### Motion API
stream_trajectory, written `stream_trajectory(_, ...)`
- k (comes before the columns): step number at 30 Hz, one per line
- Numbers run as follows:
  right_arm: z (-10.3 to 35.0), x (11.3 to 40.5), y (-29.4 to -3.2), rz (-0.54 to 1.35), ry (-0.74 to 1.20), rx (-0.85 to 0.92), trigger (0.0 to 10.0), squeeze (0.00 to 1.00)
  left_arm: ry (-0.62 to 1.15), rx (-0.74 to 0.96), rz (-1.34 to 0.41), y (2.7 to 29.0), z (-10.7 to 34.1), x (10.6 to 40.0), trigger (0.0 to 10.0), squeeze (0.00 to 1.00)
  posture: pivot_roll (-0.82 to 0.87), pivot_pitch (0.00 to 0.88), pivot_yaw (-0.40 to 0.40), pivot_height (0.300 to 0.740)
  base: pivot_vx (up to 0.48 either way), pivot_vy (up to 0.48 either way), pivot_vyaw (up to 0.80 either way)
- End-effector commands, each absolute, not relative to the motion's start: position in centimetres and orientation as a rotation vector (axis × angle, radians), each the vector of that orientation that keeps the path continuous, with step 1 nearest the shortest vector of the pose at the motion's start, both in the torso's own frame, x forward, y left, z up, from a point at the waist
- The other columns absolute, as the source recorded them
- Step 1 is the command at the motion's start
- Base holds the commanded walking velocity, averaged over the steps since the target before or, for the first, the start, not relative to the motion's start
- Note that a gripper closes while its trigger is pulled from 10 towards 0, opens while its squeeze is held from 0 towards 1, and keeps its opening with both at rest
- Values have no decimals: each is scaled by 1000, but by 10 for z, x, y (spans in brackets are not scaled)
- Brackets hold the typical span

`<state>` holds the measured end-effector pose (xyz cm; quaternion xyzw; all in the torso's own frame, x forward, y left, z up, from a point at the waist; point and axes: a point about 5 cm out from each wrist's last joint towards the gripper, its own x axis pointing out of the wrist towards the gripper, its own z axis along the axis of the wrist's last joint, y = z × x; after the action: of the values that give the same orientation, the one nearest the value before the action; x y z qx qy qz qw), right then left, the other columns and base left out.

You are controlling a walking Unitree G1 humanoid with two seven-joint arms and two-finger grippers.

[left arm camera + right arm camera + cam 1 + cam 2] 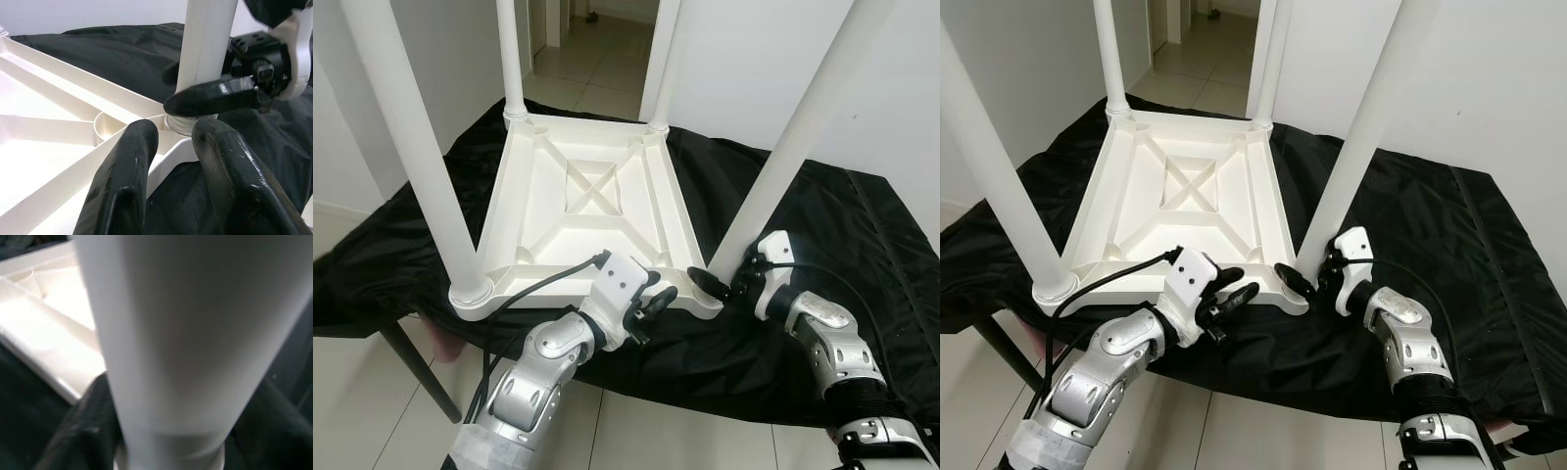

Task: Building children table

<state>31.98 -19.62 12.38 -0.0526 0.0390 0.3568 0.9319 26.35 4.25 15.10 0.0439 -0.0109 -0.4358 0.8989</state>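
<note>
Left hand [658, 302] open beside the corner socket; right hand [722, 284] grips the table leg [783, 152] base—keep it upright while twisting.

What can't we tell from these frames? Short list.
- Leg tops: cut off by the upper edge in both eye views.
- Near-right socket: thread seating hidden by the leg base and a right gripper finger in the left wrist view.
- Right wrist view: the blurred leg hides the grip.
- What is under the black cloth: covered.
- Left gripper: contact with the tabletop edge unclear.
</note>
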Motion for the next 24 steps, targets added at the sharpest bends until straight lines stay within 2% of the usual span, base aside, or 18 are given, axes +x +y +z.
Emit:
stream_trajectory(1,125,320,-199,753,94,-124,0,0,-17,102,-865,45,150,266,10000,0,22,0,-130,740,0,0,0)
stream_trajectory(10,124,315,-199,740,79,-57,0,0,-17,99,-862,45,150,266,10000,0,16,0,-128,740,0,0,0)
stream_trajectory(11,125,315,-198,704,61,-19,3529,0,-17,99,-862,45,150,267,10000,0,14,0,-127,740,0,0,0)
stream_trajectory(12,125,315,-198,704,61,-19,3529,0,-17,99,-862,45,150,267,10000,0,14,0,-127,740,0,0,0)
stream_trajectory(13,127,315,-196,678,45,17,10000,0,-17,99,-862,45,151,267,10000,0,13,1,-129,740,0,0,0)
stream_trajectory(18,131,313,-193,607,14,60,10000,0,-17,98,-862,46,151,267,10000,0,9,5,-124,740,0,0,0)
stream_trajectory(24,134,310,-181,316,-29,41,10000,0,-10,96,-871,45,150,264,10000,0,3,13,-116,740,0,0,0)
